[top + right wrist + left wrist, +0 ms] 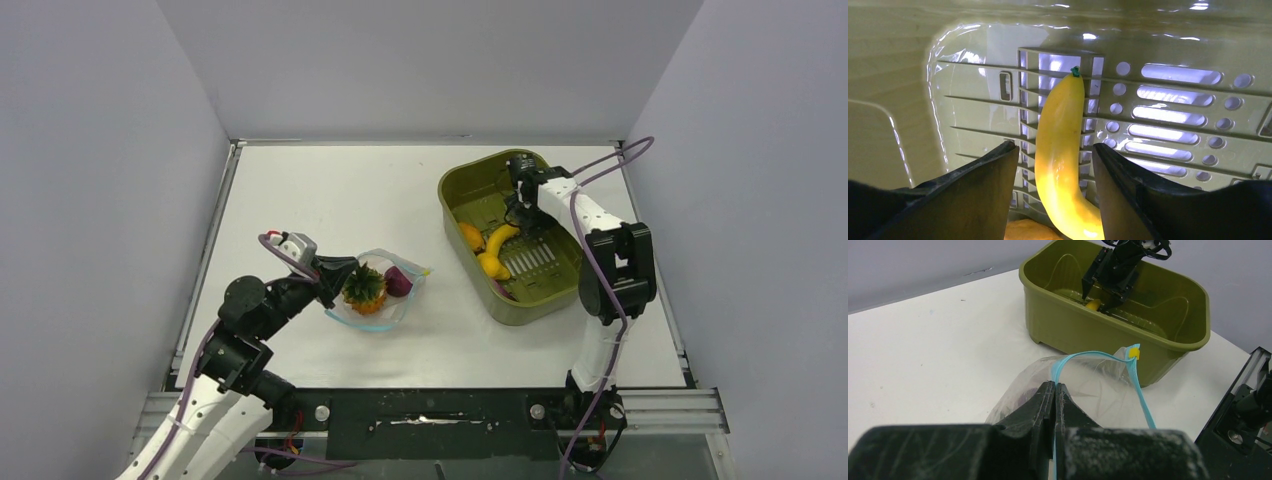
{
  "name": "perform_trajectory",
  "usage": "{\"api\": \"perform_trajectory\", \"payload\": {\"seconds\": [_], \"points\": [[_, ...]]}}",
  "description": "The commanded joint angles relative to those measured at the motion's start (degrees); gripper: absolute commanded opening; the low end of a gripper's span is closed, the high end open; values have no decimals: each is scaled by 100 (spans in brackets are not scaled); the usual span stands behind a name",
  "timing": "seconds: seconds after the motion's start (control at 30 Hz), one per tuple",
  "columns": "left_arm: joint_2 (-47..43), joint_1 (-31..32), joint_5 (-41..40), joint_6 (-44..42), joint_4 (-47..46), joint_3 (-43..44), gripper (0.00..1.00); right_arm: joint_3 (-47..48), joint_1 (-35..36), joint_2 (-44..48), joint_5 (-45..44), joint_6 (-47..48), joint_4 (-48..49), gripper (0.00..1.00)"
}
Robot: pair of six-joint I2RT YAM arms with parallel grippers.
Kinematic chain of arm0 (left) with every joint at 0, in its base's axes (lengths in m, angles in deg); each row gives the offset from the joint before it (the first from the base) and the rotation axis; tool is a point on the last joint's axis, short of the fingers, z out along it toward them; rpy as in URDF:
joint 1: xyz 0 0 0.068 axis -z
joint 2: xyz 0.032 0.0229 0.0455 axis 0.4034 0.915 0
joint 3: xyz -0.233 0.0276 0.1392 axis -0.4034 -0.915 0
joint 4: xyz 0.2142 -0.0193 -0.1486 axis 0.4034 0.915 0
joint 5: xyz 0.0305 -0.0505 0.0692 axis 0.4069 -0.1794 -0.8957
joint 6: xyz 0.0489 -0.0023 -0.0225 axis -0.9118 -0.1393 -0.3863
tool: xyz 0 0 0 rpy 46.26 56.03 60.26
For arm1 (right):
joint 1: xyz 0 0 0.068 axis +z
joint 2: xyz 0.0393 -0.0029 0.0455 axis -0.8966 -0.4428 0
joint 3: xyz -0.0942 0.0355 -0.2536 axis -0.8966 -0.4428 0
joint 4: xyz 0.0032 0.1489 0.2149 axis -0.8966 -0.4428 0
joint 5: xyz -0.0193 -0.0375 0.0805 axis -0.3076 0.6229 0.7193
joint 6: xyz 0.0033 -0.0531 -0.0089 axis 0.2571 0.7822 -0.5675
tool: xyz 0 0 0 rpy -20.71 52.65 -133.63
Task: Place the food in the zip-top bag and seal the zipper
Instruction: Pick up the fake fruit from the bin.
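1. Zip-top bag (378, 298): I see it lying on the white table (300, 200), near and left of centre, mouth raised. The zipper (1143, 400), a teal-blue strip, arches up from the bag's edge and carries a small yellow slider (1133, 353) at its far end. The mouth is not sealed: the strip stands up in an open loop.

2. Food at the bag: the orange fruit with the green leafy top (365, 290) and the purple-pink round piece (398, 282) lie side by side within the bag's clear outline, the fruit on the left.

3. Left gripper (1054, 387): its fingers are clenched together on the bag's far-left edge, with the teal strip running down between them. The film is pinched and lifted at that point.

4. Remaining food: the yellow banana (1063, 150) lies on the slotted floor of the olive-green basin (445, 185), stem tip pointing away from the right wrist camera. A yellow-orange piece (470, 236) sits just left of it, and another yellow piece (492, 266) lies on its near side.

5. Right gripper (1054, 147): it is lowered inside the basin with its fingers spread, one on each side of the banana. A gap shows on the left side; I cannot tell whether the right finger touches.

6. Basin: it stands on the right half of the table, apart from the bag.
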Motion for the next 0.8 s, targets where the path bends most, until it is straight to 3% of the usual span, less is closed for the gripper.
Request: {"api": "perform_trajectory", "payload": {"seconds": [0.0, 0.47, 0.63, 0.77], "points": [[-128, 10, 25, 59, -161, 85, 0, 209, -7, -77, -39, -235, -131, 56], [-290, 10, -6, 84, -135, -10, 0, 209, -1, -360, 33, -165, -62, 46], [-362, 10, -48, 82, -65, 14, 0, 287, 20, -439, 10, -17, -47, 29], [-373, 3, -110, 75, 0, 78, 0, 241, 24, -343, -3, 95, -18, 24]]}}
